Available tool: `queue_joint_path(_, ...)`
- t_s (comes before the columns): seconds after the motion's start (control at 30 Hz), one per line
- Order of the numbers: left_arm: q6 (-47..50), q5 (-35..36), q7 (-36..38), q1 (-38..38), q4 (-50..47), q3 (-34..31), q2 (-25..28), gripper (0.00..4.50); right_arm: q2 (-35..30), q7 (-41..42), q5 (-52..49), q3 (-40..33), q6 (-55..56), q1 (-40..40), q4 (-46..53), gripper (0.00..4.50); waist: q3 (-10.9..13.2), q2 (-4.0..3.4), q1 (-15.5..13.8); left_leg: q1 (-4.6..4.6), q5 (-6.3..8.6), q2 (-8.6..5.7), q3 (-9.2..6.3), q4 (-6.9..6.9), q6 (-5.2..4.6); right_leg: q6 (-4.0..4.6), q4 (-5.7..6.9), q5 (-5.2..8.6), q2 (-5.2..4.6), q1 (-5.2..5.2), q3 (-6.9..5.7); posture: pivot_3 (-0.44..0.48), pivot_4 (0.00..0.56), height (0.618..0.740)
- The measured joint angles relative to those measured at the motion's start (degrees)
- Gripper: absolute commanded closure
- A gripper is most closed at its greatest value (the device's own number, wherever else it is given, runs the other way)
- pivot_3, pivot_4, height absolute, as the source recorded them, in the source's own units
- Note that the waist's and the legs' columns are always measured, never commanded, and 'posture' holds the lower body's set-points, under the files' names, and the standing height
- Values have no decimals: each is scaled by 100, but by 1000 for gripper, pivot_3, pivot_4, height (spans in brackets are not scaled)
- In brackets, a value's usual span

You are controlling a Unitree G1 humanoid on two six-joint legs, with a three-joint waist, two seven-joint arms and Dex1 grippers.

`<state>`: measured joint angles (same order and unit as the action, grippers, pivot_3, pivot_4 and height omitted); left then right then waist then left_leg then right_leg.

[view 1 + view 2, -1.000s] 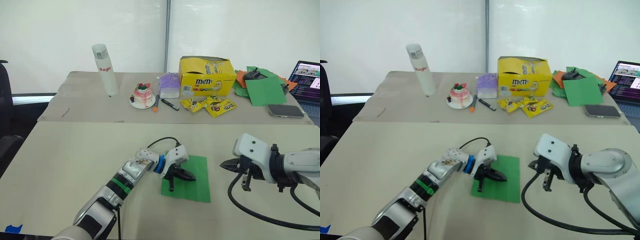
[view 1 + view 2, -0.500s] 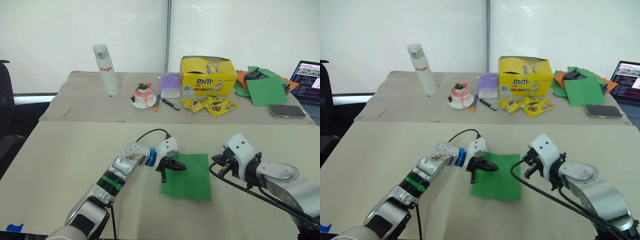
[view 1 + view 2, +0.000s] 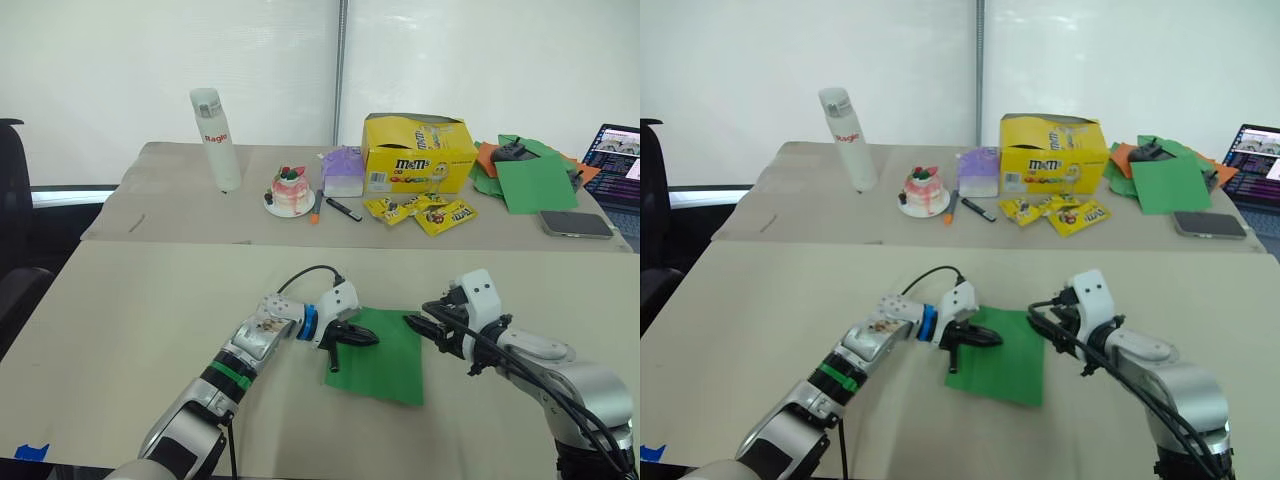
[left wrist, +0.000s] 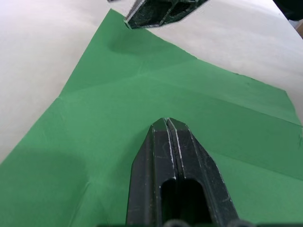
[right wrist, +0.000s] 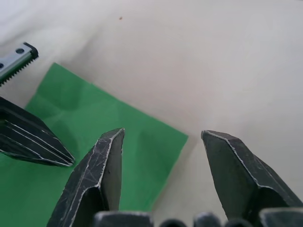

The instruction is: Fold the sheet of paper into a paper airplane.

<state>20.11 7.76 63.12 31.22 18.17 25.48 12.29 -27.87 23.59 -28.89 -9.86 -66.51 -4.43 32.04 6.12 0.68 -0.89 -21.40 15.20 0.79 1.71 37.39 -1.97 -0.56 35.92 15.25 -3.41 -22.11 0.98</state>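
Now the sheet of paper (image 3: 378,345) lies flat on the counter (image 3: 150,320), pinned at its nine o'clock edge by the closed left tool (image 3: 362,337), while the partly open, empty right tool (image 3: 415,322) straddles its one o'clock corner, apparently to pinch and lift it for a first fold.

A thin bright-green rectangular sheet of paper (image 3: 380,343) lies on the near beige table (image 3: 130,330). The left gripper (image 3: 360,337) is over its left part, the right gripper (image 3: 418,325) at its far right corner.
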Motion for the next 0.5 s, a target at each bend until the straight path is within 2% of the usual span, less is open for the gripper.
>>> queue_joint_path(0.13,-8,-1,1,0,0,0,6,4500,206,-42,-203,-87,-188,55,-7,1606,-1,-1,3,0,0,0,-1,0,0,0,0,0,0,0,0,0,150,738)
queue_joint_path(0.23,-9,-2,2,0,0,-1,11,4500,370,-73,-390,-230,-277,70,-35,2410,0,-1,9,0,0,1,-1,0,0,0,0,0,0,0,0,0,150,738)
queue_joint_path(0.33,-7,-2,3,0,-1,-1,16,4500,390,-106,-419,-239,-270,69,-48,3454,-1,-1,11,0,0,0,-1,0,0,0,0,0,0,0,-1,0,150,738)
queue_joint_path(0.43,39,8,5,-2,-38,-10,39,4500,40,6,-330,-78,-55,67,-48,4477,0,-1,22,-1,0,0,0,0,0,0,0,0,1,-2,0,0,150,738)
queue_joint_path(0.5,208,35,15,-3,-153,-39,112,4500,-362,199,-146,214,305,49,-46,4477,0,0,40,0,0,2,0,-1,0,-1,-1,1,6,-3,0,0,150,738)
